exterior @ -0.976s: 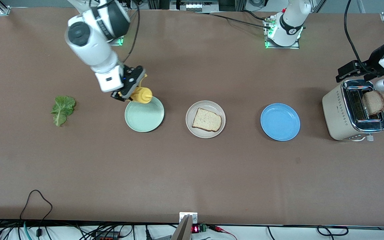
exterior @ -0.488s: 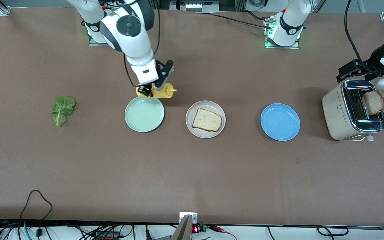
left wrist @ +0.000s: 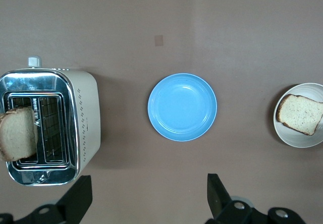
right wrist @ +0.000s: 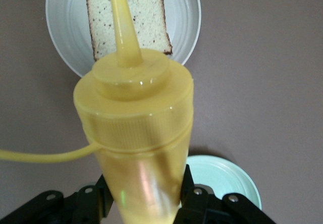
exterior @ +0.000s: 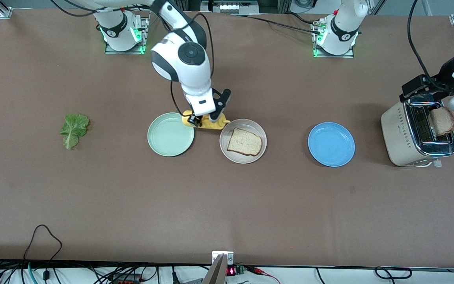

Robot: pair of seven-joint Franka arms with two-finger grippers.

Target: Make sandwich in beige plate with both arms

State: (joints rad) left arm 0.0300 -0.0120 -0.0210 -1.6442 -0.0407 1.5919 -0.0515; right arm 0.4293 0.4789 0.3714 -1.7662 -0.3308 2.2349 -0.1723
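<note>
The beige plate [exterior: 243, 141] holds one toast slice [exterior: 244, 142] at mid table. My right gripper [exterior: 204, 118] is shut on a yellow squeeze bottle [exterior: 215, 125], tipped over the gap between the mint-green plate [exterior: 170, 134] and the beige plate. In the right wrist view the bottle [right wrist: 133, 128] points its nozzle over the slice [right wrist: 146, 22]. A second slice [exterior: 442, 121] stands in the toaster [exterior: 408, 138]. My left gripper [exterior: 416, 90] hangs open and empty over the toaster, fingers [left wrist: 75, 201] wide apart. A lettuce leaf [exterior: 74, 129] lies toward the right arm's end of the table.
A blue plate [exterior: 331, 144] sits between the beige plate and the toaster, also seen from the left wrist as the blue plate [left wrist: 182, 107]. Cables run along the table edge nearest the front camera.
The right arm has carried the bottle from over the mint-green plate's rim toward the beige plate and tipped it flatter. The left gripper has hardly moved.
</note>
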